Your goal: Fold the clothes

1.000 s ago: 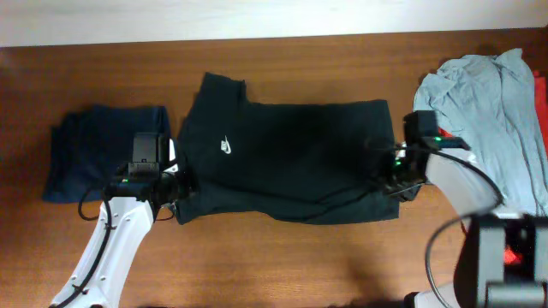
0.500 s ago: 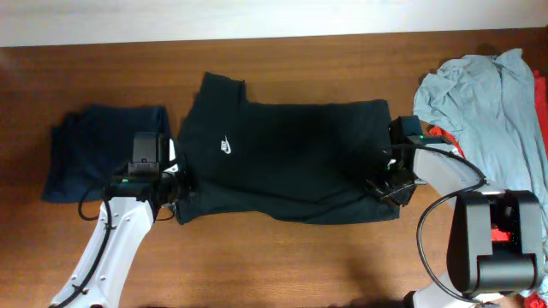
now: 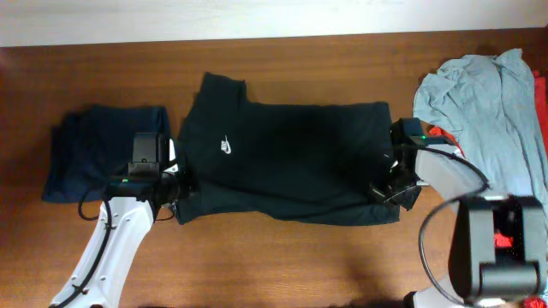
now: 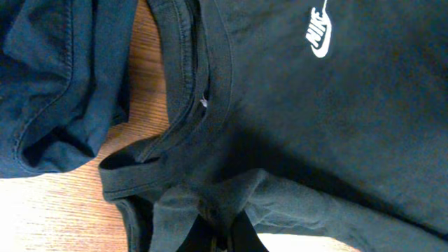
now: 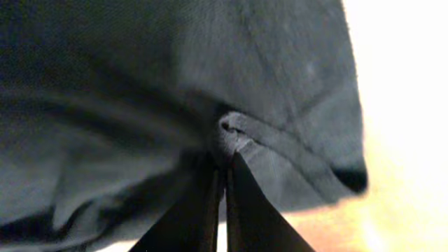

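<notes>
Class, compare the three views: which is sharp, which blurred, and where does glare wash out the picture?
Overhead: evenly lit, sharp, though the black T-shirt shows few folds. Left wrist: crisp, the white logo clearly edged. Right wrist: soft focus, the table at right bleached by glare, the fingers silhouettes.

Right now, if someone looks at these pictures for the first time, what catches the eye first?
A black T-shirt with a white logo lies spread out in the middle. The left gripper and right gripper each pinch one of its near corners. A grey shirt is heaped at the far right.
</notes>
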### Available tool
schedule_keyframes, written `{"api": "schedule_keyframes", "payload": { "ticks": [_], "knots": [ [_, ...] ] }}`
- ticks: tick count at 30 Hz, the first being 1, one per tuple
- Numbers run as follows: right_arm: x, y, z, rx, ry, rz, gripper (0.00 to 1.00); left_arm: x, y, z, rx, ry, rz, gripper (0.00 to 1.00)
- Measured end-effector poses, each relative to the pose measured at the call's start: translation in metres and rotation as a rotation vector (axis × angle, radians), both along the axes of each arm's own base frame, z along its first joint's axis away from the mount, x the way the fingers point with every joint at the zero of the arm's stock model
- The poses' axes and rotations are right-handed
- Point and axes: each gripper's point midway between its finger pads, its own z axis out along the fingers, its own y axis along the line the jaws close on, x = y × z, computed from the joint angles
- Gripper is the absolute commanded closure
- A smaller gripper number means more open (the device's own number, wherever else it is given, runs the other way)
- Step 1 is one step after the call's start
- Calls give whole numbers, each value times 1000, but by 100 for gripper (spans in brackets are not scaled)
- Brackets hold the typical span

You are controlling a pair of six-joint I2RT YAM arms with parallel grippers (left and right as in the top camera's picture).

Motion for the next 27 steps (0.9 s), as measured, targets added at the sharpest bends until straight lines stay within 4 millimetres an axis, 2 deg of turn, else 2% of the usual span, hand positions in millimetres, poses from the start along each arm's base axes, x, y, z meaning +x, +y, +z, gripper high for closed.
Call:
{"api": "schedule_keyframes", "payload": {
  "ticks": [7,9,14,20,27],
  "knots": [
    [2,-9,47,-52,-136,2,96,-3,0,-1,1,14,0,99],
    [2,-12,54,-74,-155,1,96,-4,0,-2,1,20,0,99],
    [0,-22,55,-129,-154,1,96,-5,0,-2,2,22,0,100],
    [21,-34,58,-199,-236,-22,96,-4,7,-2,36,17,14,99],
    [28,-38,60,-223,-267,-31,96,16,8,7,44,-70,23,97]
  ]
}}
